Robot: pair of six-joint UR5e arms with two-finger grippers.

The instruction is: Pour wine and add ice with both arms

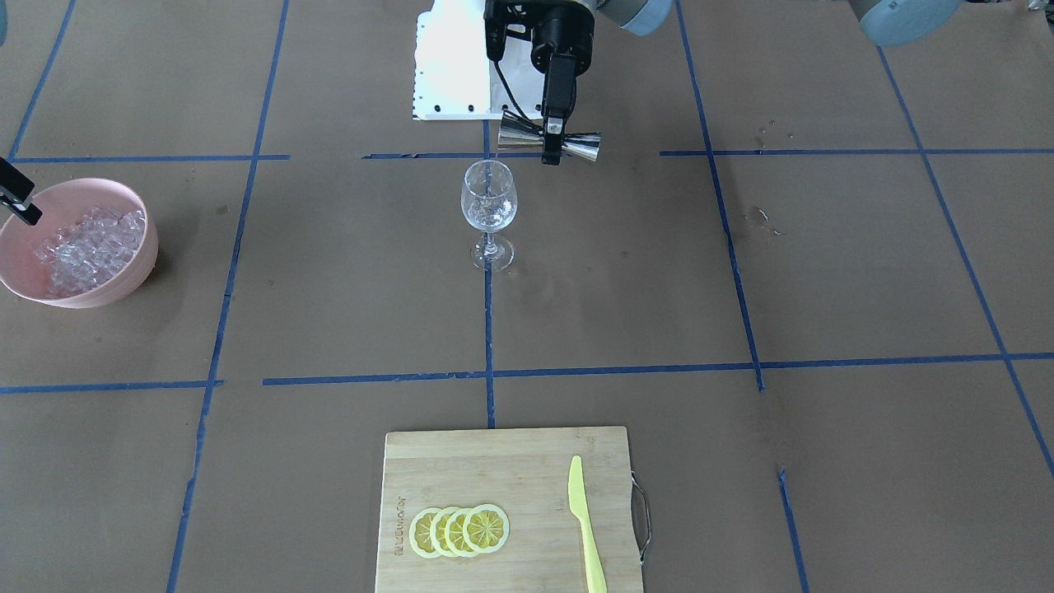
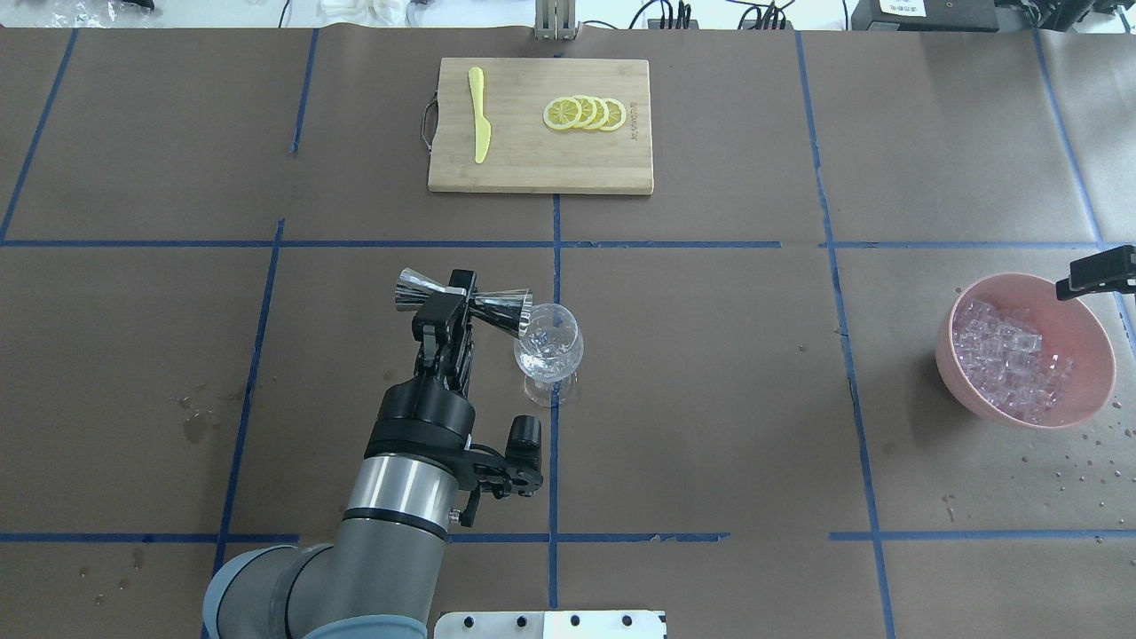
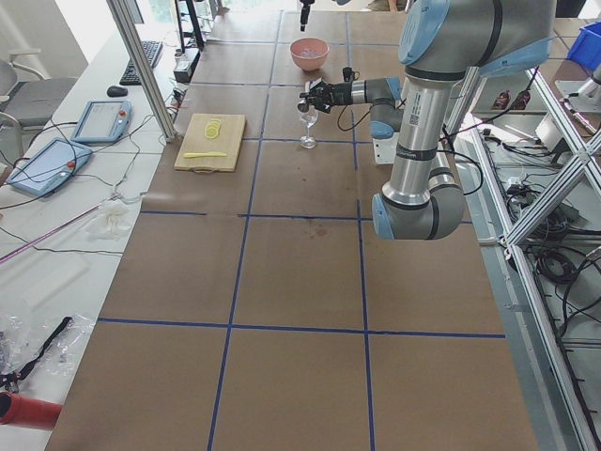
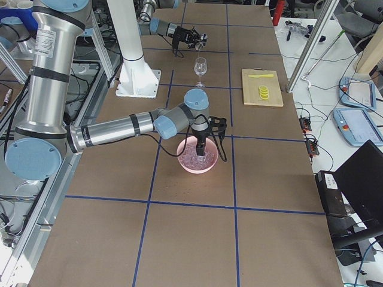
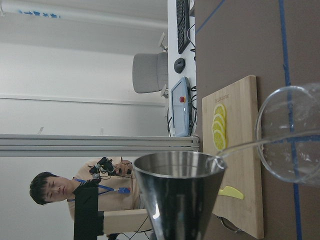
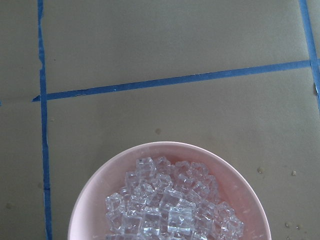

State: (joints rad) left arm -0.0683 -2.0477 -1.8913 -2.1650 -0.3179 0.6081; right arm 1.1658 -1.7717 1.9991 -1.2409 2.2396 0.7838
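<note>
overhead exterior is showing you the pour in hand: the left arm (image 2: 399, 497), its jaws gripping the jigger (image 2: 497, 309), is tipping it into the wine glass (image 2: 550, 351) mid-counter, while the ice (image 2: 1007, 355) is sitting in the pink bowl (image 2: 1092, 390), likely calling next for the right arm (image 4: 114, 133), whose jaws i cannot tell, to dip in.

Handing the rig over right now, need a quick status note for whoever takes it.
Left pincer: shut on the steel double-cone jigger, tipped at the clear stemmed wine glass; a thin stream runs in.
Right pincer: over the pink bowl of clear ice cubes; open or shut unclear.
Done: pour under way.
To do: finish pour, move ice to glass.
</note>
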